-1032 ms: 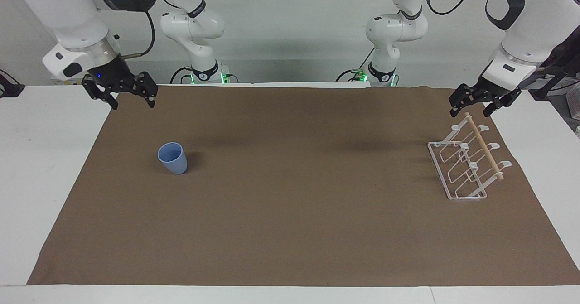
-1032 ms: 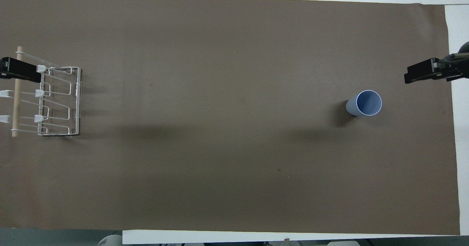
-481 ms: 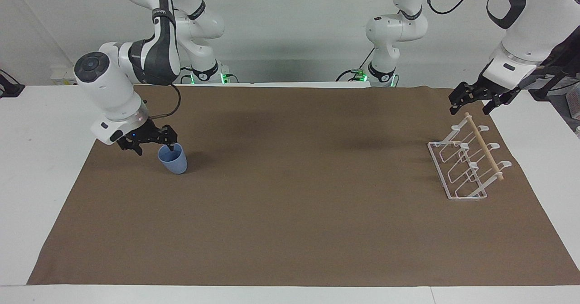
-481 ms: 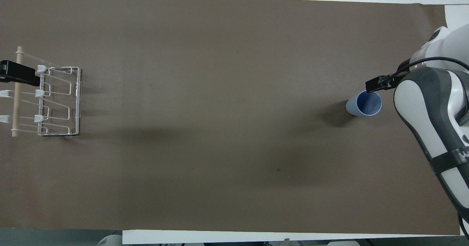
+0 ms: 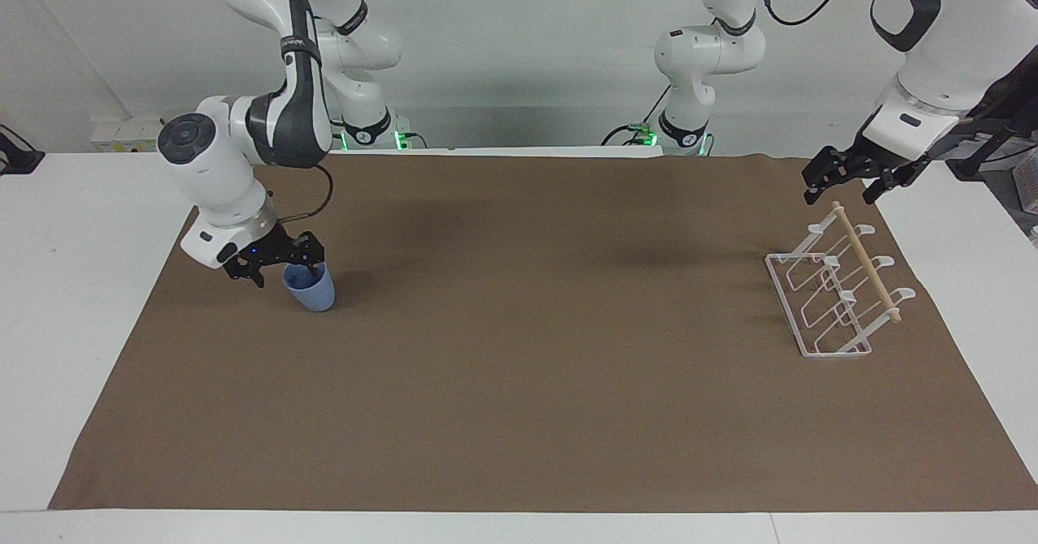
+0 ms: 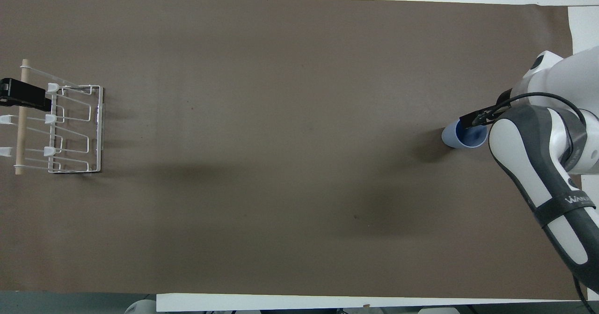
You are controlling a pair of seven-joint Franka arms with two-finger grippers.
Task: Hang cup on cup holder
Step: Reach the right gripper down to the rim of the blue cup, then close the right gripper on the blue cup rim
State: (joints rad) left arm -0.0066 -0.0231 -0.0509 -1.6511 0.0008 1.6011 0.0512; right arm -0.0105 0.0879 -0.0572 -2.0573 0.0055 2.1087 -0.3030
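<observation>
Blue cup (image 5: 313,289) upright on brown cloth (image 5: 519,382), right arm's end of surface. Right hand (image 5: 282,266) open at cup rim, one finger still above cup. Left hand (image 5: 843,177) open, waiting over white wire cup holder (image 5: 835,293).

One camera sits high across the counter (image 5: 73,284), facing the two robots and looking down at a slant, far enough back to take in both arm bases, the back wall and the whole brown mat (image 5: 519,414). The other hangs high above the robots' own end, looking steeply down and forward, nearer in, so the mat (image 6: 281,187) fills its frame. Both share the mat, turned half around from each other.
</observation>
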